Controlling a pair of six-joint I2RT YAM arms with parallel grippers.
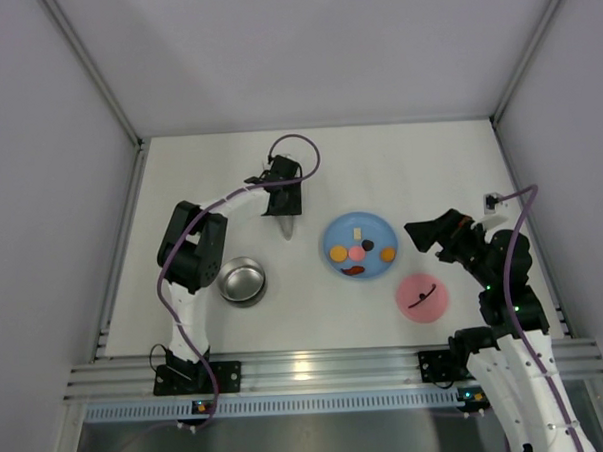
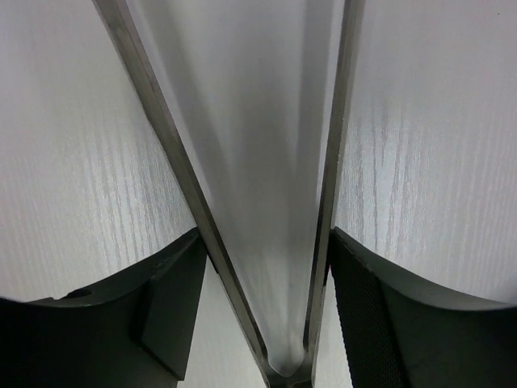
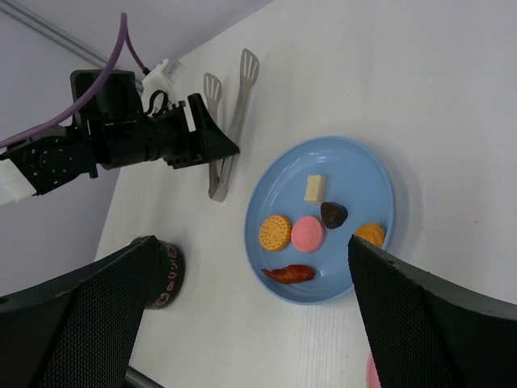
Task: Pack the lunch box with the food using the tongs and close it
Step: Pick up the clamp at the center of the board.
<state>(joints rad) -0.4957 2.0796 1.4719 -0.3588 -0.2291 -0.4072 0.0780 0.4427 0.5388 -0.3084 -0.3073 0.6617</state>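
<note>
- In the top view your left gripper (image 1: 283,202) is hanging over the tongs (image 1: 287,228). They are at about 10 o'clock from the blue plate (image 1: 377,228), with the joined tip pointing to 6 o'clock.
- In the left wrist view its fingers (image 2: 174,299) are standing partly apart and are touching both thin arms of the tongs from outside, near the joint. I cannot tell if the tongs are resting on the table (image 1: 399,172) or not.
- Your right gripper (image 1: 422,236) is waiting at 3 o'clock from the plate, with jaws standing wide and holding nothing.
- The lunch box (image 1: 243,281) is standing uncovered at about 8 o'clock from the plate.
- Its pink lid (image 1: 409,289) is lying between 4 and 5 o'clock from the plate, strap handle up.
- The food (image 3: 307,233) is all lying on the plate.
</note>
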